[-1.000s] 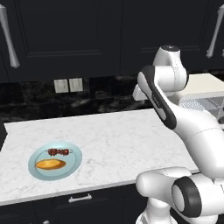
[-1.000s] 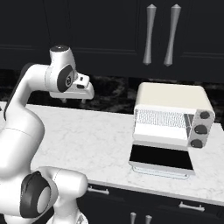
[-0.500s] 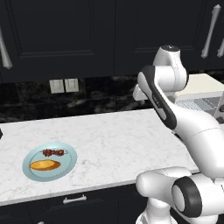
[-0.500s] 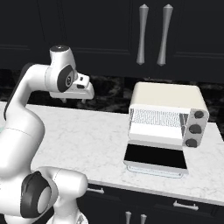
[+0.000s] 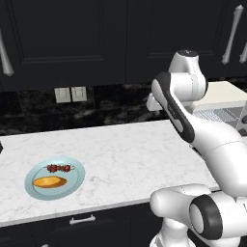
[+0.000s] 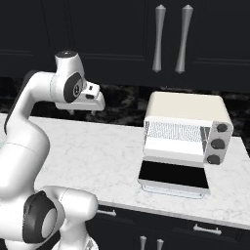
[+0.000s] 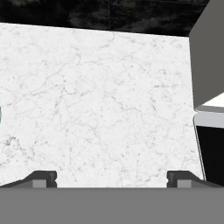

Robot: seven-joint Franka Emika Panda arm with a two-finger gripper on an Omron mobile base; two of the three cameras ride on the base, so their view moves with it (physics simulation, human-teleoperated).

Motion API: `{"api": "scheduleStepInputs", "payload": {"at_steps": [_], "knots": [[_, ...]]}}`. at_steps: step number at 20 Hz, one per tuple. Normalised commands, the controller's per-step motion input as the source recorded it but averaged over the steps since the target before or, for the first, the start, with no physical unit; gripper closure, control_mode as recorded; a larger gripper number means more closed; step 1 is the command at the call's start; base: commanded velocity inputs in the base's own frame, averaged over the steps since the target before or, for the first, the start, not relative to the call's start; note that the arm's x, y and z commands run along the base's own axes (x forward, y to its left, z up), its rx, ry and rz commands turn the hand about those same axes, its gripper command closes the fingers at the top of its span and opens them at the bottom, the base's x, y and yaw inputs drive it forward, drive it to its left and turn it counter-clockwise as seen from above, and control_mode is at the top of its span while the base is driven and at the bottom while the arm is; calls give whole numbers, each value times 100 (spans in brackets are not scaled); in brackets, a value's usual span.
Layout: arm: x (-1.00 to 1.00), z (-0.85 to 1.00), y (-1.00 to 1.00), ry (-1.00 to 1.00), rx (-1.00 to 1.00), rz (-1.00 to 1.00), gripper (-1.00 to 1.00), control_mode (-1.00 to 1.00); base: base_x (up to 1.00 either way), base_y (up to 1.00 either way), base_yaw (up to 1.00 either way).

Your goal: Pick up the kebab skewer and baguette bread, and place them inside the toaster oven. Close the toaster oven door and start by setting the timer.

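The kebab skewer [image 5: 59, 168] and the orange baguette bread [image 5: 49, 182] lie side by side on a pale blue plate [image 5: 72, 185] at the counter's front left. At the right end stands the cream toaster oven [image 6: 185, 129], and its door [image 6: 173, 176] hangs open, flat over the counter. The oven's side [image 7: 210, 52] and the dark door glass [image 7: 213, 151] also show at the hand view's right edge. My gripper [image 6: 82, 111] hovers high above the middle of the counter, between plate and oven. It [image 7: 111, 179] is open with nothing between its fingertips [image 7: 41, 178].
White marble counter [image 5: 130, 154] runs under dark upper cabinets with silver handles [image 6: 158, 39]. A black backsplash with wall outlets [image 5: 70, 94] stands behind. Three round knobs [image 6: 217, 144] sit on the oven's right front. Drawer handles [image 6: 202, 228] lie below the counter edge.
The whole picture shifted slightly to the left early in the second, so the base moved a little. The arm holds the same pose and the gripper stays open.
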Motion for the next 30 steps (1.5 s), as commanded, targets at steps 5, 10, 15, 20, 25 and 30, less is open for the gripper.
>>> {"api": "scheduleStepInputs", "payload": {"at_steps": [5, 10, 15, 20, 25, 30], "knots": [[0, 0, 0, 0, 0, 0, -100, -100, 0, 0, 0], [0, 0, 0, 0, 0, 0, -100, -100, 0, 0, 0], [-6, -1, -4, 0, 0, 0, -100, -100, 0, 0, 0], [-54, -12, -51, -32, 3, 7, -100, -100, 0, 0, 0], [-50, -4, -80, -45, 5, 14, -100, -100, 0, 0, 0], [-16, -4, -80, -41, 6, 11, -100, -100, 0, 0, 0]]}}
